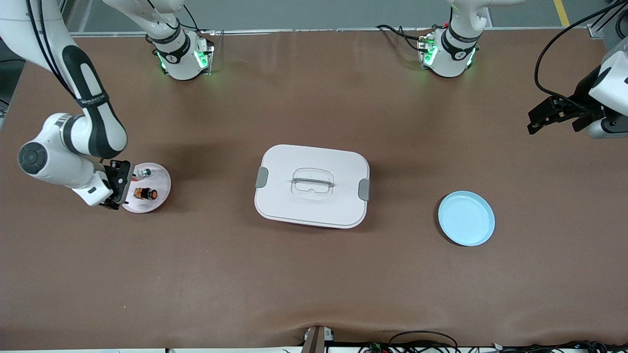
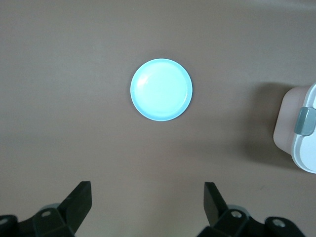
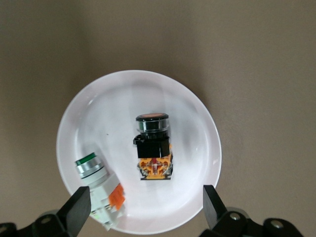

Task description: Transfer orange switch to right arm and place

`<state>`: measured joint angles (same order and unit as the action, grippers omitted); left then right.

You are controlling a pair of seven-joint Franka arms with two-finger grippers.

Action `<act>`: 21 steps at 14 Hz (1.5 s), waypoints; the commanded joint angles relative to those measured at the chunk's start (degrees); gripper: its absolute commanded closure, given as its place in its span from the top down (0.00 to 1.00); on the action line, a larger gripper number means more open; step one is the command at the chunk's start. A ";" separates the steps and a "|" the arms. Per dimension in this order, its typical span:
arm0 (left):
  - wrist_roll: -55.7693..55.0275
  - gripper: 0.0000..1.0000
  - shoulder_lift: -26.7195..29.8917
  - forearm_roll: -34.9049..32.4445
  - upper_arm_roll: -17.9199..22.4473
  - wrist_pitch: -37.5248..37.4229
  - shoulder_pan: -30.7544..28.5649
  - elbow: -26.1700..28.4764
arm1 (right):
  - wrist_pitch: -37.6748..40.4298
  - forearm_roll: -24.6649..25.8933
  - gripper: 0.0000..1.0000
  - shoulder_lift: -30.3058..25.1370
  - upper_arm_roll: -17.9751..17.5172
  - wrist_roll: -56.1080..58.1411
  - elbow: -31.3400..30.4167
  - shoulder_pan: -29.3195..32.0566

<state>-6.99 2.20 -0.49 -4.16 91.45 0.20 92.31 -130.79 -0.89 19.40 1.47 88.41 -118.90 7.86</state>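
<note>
Front view: right end effector [image 1: 119,184] hangs over the white plate [image 1: 159,189] near the right arm's end of the tabletop [image 1: 314,274], fingers spread, holding nothing. Orange switch [image 1: 146,194] lies on that plate beside a green-capped switch [image 1: 145,172]. Left end effector [image 1: 549,113] waits high by the left arm's end, released. White lidded box [image 1: 311,185] mid-tabletop, blue plate [image 1: 466,218] toward the left arm's end.

Left wrist view: fingers apart, blue plate empty below.

Right wrist view: orange switch on its side, cap round. Risks: fingers clip the green-capped switch, or the part rolls out of a cap grasp; the plate could slide.

Brown matte tabletop, cables at the edges.
</note>
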 commanded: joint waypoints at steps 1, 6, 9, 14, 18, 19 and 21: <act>1.19 1.00 1.58 0.93 -0.23 -0.40 -0.20 1.30 | 6.75 0.54 1.00 -4.62 -1.12 -8.74 -0.28 0.58; 1.27 1.00 1.67 0.93 -0.32 -0.84 -0.20 1.30 | 17.13 0.10 1.00 -11.91 -1.21 -25.63 -0.36 0.75; 1.19 1.00 1.67 0.93 -0.23 -0.84 -0.29 1.21 | 21.61 0.10 1.00 -15.87 -1.03 -33.98 -0.36 0.93; 0.13 1.00 1.49 0.75 0.12 -2.77 -0.38 0.42 | 29.35 0.27 1.00 -21.94 -1.39 -48.65 -0.10 -1.34; 0.04 1.00 1.67 0.75 0.30 -3.12 -0.38 0.33 | 35.41 1.24 1.00 -22.82 -1.47 -58.05 3.58 -4.42; 0.13 1.00 1.67 0.75 0.38 -3.47 -0.55 -0.02 | 37.43 1.94 1.00 -22.82 -1.47 -62.09 5.07 -5.30; 0.48 1.00 1.58 0.75 0.30 -4.09 -0.82 -0.81 | 40.43 5.27 1.00 -22.56 -1.39 -66.59 7.80 -6.54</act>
<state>-6.97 2.83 -0.48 -3.93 88.72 -0.12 92.07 -93.20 1.46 -3.26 -0.12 26.39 -113.94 2.49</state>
